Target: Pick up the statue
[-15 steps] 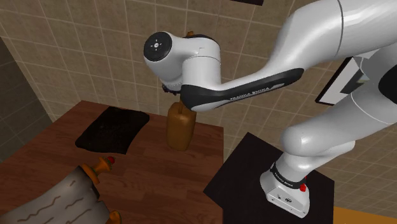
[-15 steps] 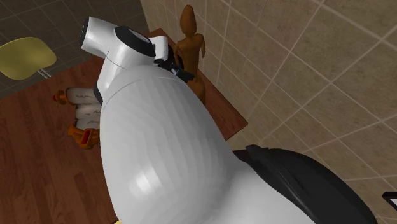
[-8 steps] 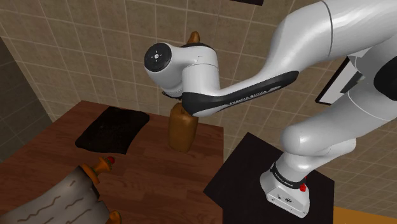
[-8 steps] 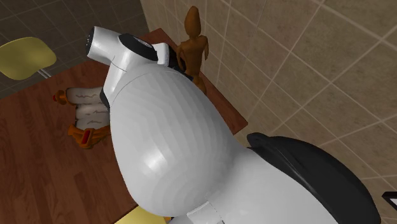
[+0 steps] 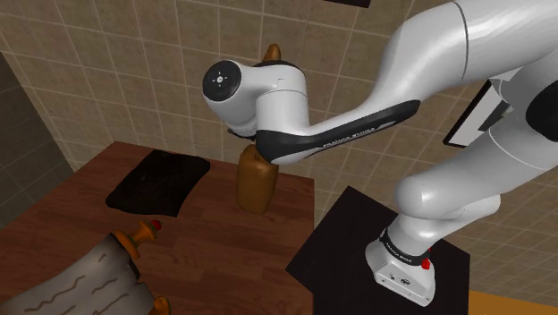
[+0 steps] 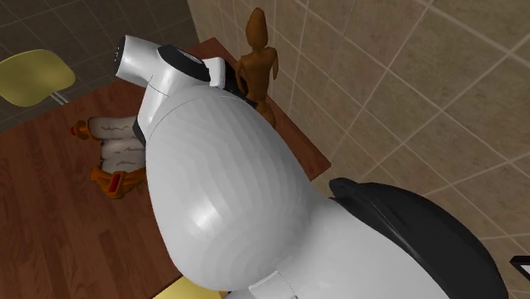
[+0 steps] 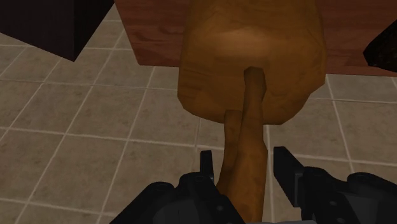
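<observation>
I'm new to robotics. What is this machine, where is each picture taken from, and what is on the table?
It is a white robot arm on a black box. One camera looks from beside the box, another over the arm, the third from the black hand. On the brown wooden table are a brown wooden figure statue, a black mat and a grey rolled scroll. The hand is at the statue's slim body; whether it grips, I cannot tell.
</observation>
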### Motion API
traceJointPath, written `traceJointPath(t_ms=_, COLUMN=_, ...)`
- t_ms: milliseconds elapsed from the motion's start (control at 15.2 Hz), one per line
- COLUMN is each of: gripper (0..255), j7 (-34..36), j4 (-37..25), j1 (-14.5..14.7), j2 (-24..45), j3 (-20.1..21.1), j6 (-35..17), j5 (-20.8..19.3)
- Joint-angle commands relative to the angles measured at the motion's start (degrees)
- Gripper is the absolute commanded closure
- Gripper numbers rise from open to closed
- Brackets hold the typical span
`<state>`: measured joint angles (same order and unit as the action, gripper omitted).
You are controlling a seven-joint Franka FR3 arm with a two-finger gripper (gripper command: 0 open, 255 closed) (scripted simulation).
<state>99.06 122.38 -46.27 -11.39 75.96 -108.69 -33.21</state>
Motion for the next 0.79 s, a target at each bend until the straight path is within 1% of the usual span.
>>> traceJointPath(t_ms=0, gripper=255, j7=-0.83, j4=-0.22, j1=0.6, j2=-0.5, j3=-0.9, j6=0.33, j5=0.62)
traceJointPath(t_ms=330, gripper=255, j7=-4.49, j4=-2.22, j1=3.17, j2=-3.04, j3=-4.47, j6=2.06, j5=3.12)
traceJointPath(t_ms=726, gripper=255, j7=-8.2, j4=-5.1, j1=4.98, j2=-5.08, j3=-7.36, j6=4.69, j5=5.08)
